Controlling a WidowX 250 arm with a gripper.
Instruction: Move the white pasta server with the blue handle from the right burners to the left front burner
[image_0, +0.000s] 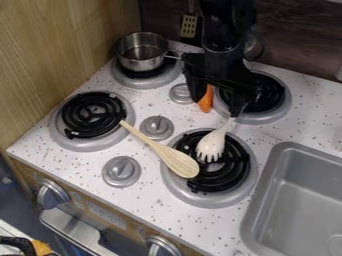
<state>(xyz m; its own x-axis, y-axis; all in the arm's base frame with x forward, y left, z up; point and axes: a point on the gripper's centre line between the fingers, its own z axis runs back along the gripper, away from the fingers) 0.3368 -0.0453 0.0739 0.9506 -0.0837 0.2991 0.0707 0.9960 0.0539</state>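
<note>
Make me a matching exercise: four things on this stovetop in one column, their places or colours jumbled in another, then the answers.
1. metal pot
2. wooden spoon
3. pronged utensil
4. pointed object

A. orange, near the gripper
B. white, over black coils
C. on the back left burner
D. pale tan, lying at a slant

Right pairs: 1-C, 2-D, 3-B, 4-A.

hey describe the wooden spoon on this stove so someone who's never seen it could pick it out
Start at the gray sink and go to the front burner beside it. The pale wooden spoon lies slantwise with its bowl on that burner and its handle end at the other front burner. Its bowl is smooth and solid, while the whitish utensil next to it ends in tines.
</note>
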